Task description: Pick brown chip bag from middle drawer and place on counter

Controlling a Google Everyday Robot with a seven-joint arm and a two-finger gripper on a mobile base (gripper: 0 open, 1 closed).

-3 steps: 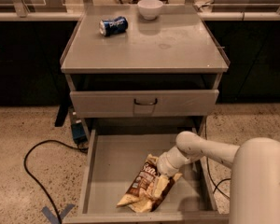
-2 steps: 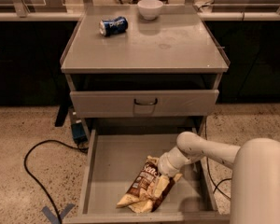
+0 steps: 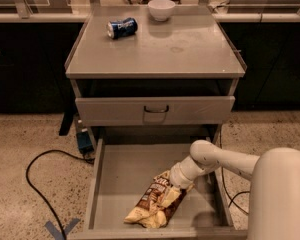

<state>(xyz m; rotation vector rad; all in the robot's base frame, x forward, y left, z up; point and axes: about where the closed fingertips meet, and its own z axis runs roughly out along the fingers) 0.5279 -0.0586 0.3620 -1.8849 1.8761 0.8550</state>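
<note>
Brown crinkled foil fills the lower centre of the frame. The brown chip bag (image 3: pixel 152 206) lies flat on the floor of the open middle drawer (image 3: pixel 121 171), slanting from a tan end near the drawer's front lip up toward the right. My tool (image 3: pixel 176 184), at the end of a pale arm reaching in from the lower right, is down at the bag's upper right end, touching it or just over it. My wrist hides the grasping part, so I cannot tell whether it is apart, together or clamped on the bag. Any hold here would be on one end only, so I judge the slick foil could slide free as I lift. The rest of the bag would hang below the tool, and that loose end could snag on the drawer's side wall or front lip. A closed drawer front (image 3: pixel 155 110) with a dark handle sits just above the opening at mid frame, and rising too close to it could scrape the bag off or bump my arm. The grey surface (image 3: pixel 160 54) where the bag must go spans the upper half of the frame. A blue soda can (image 3: pixel 122 28) lies on its side at its upper left and a white bowl (image 3: pixel 161 9) stands at its far edge, so a careless placement could set the can rolling.
</note>
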